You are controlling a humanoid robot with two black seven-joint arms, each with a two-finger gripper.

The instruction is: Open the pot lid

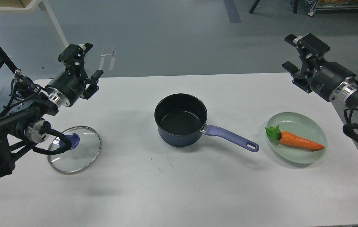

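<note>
The dark blue pot (180, 121) stands uncovered in the middle of the white table, its purple handle (232, 142) pointing right. Its glass lid (77, 154) with a blue knob (72, 138) lies flat on the table at the left, partly behind my left arm's cable. My left gripper (92, 60) is open and empty, raised above the table's back left edge, behind the lid. My right gripper (286, 52) is open and empty, raised above the table's back right corner, well clear of the handle.
A pale green plate (303, 118) with a toy carrot (298, 142) sits on the right of the table, just beyond the handle's tip. A white table leg (54, 23) stands on the floor at the back left.
</note>
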